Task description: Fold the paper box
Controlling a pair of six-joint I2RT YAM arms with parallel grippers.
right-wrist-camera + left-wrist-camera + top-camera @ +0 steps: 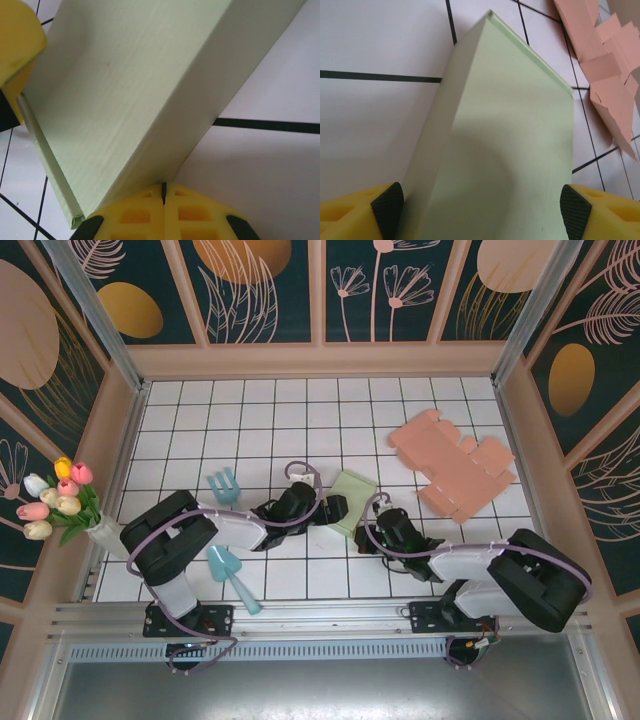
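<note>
Right now we are looking at the pale green box (352,498) sitting near the middle of the white tiled surface (270,420), a little toward 3 o'clock, already folded into a closed block. Both arms are reaching in toward it.

We are finding the left claw (480,212) coming at the box from 9 o'clock. Its jaws are standing wide, nearly as far apart as they go, and the box is lying between them. From the left wrist we are seeing one black pad (387,207) sitting by the box's side wall and the other by the opposite edge, so the claw is straddling the box across its width, not gripping it.

We are seeing the right claw (163,192) at about 5 o'clock of the box. Its yellow tips are pressing together with nothing between them, and they are sitting just at the foot of the box's side wall; we cannot tell whether they are touching it.

Pink blanks (455,465) are lying flat at 2 o'clock of the box, well apart from it. A teal fork (225,485) is lying off at 9 o'clock, a teal shovel (230,575) at 8 o'clock, and tulips (58,502) are standing at the surface's 9 o'clock edge.
</note>
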